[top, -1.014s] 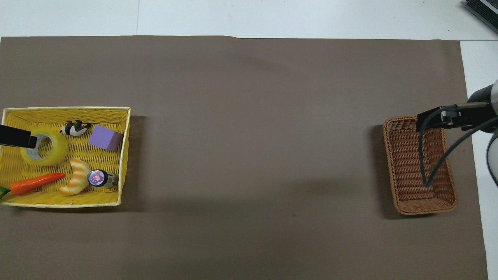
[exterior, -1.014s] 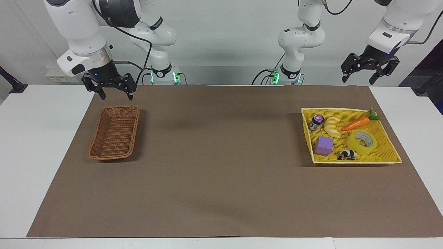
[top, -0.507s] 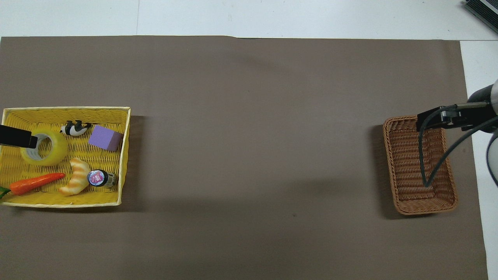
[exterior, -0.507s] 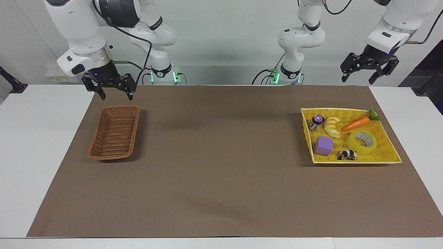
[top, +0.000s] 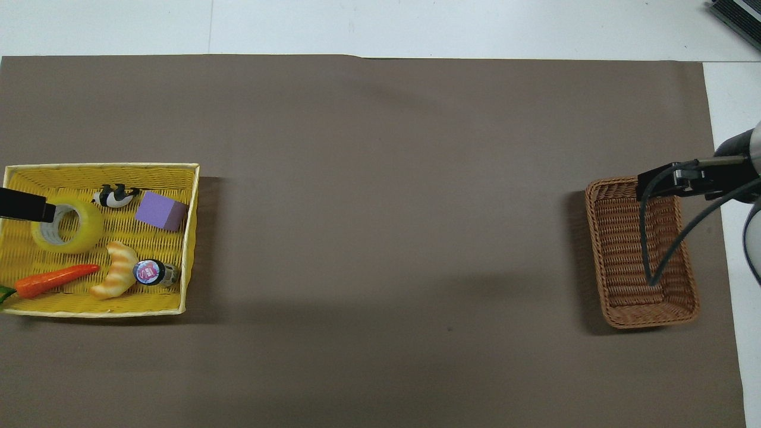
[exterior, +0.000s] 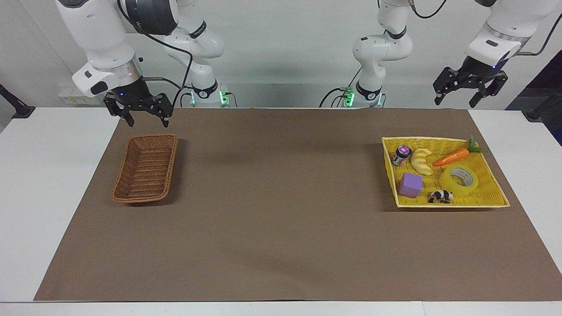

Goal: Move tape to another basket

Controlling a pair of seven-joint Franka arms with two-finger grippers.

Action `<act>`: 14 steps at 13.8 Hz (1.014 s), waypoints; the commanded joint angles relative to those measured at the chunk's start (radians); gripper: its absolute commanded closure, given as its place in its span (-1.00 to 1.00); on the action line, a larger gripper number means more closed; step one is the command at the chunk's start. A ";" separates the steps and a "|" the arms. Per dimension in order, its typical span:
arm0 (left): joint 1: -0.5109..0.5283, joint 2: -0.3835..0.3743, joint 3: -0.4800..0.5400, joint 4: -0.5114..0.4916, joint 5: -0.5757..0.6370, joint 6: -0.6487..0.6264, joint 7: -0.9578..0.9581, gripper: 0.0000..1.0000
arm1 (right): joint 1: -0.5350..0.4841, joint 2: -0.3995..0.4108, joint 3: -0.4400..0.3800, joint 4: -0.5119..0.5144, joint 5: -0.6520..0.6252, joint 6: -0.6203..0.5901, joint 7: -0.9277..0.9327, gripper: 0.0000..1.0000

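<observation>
The yellow tape roll [exterior: 459, 181] lies flat in the bright-yellow woven tray [exterior: 421, 139] at the left arm's end of the table; it also shows in the overhead view [top: 66, 226]. The brown wicker basket [exterior: 145, 169] stands empty at the right arm's end, also in the overhead view [top: 618, 249]. My left gripper [exterior: 470, 87] hangs open and empty, high over the tray and well apart from the tape. My right gripper [exterior: 147, 115] hangs open and empty over the basket.
In the tray with the tape lie a toy carrot [exterior: 452, 156], a pale croissant toy [exterior: 421, 161], a purple cube [exterior: 410, 184], a small panda figure [exterior: 440, 196] and a small jar [exterior: 401, 154]. A brown mat [exterior: 281, 210] covers the table.
The left gripper has stayed still above the tray. Nothing has moved.
</observation>
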 commanded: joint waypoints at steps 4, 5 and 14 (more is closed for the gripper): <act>0.012 0.057 -0.001 0.092 -0.008 -0.008 0.006 -1.00 | -0.015 -0.022 0.009 -0.029 0.015 0.023 -0.004 -1.00; 0.012 0.061 0.000 0.093 -0.007 -0.010 0.016 -1.00 | -0.015 -0.022 0.009 -0.029 0.015 0.022 -0.004 -1.00; 0.111 0.173 0.002 0.101 -0.024 0.081 0.127 -1.00 | -0.015 -0.022 0.009 -0.029 0.015 0.023 -0.004 -1.00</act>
